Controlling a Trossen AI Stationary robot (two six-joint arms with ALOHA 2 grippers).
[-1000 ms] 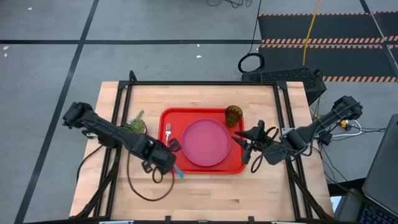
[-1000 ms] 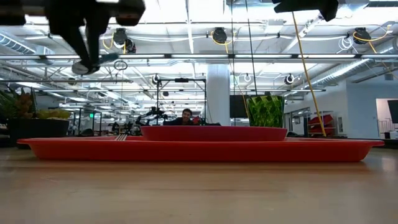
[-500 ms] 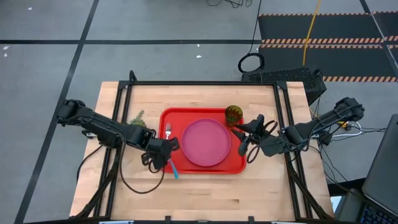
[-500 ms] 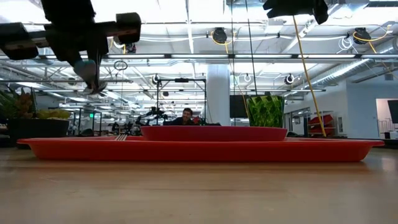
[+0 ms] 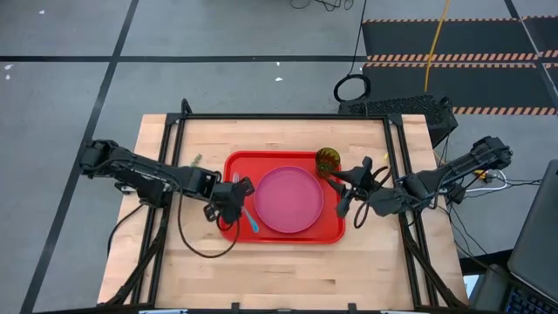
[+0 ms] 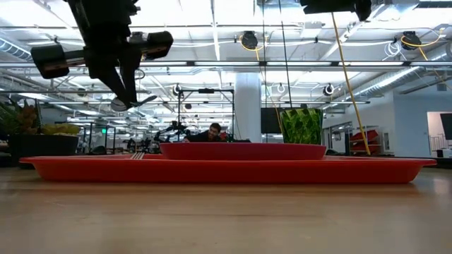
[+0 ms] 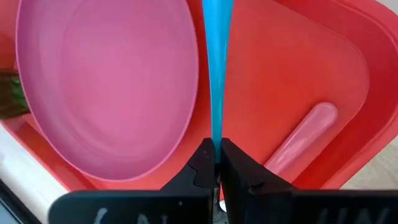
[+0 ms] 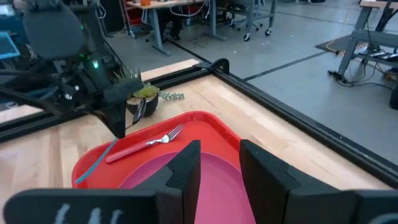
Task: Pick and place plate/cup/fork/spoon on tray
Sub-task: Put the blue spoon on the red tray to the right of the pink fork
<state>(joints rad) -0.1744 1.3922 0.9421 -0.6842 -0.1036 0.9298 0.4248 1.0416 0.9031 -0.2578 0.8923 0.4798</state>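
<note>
The red tray (image 5: 330, 228) lies at the table's middle and holds the pink plate (image 5: 288, 199), the dark green cup (image 5: 328, 160) at its far right corner, and the pink-handled fork (image 5: 235, 183) along its left side. My left gripper (image 5: 241, 202) is shut on the blue-handled spoon (image 5: 251, 220) above the tray's left part, between fork and plate. My right gripper (image 5: 343, 190) is open and empty above the tray's right edge, just near of the cup. My left gripper pinches the spoon's blue handle (image 7: 216, 134) between its two fingers, at the end nearest the bowl. The handle's free end (image 5: 255, 228) points away from the fingers, toward the table's near edge. The spoon is lifted clear of the tray (image 6: 121, 104).
A small potted plant (image 8: 146, 93) stands on the table just left of the tray, mostly hidden under my left arm in the high view. Black frame rails (image 5: 171, 139) run along the table's left, right and far sides. Bare wood (image 5: 288, 275) lies near of the tray.
My left gripper has carried the spoon from beyond the tray's near left corner toward the far edge and a little right, over the tray's left part, and has come down. My right gripper has shifted slightly toward the far edge, staying open.
</note>
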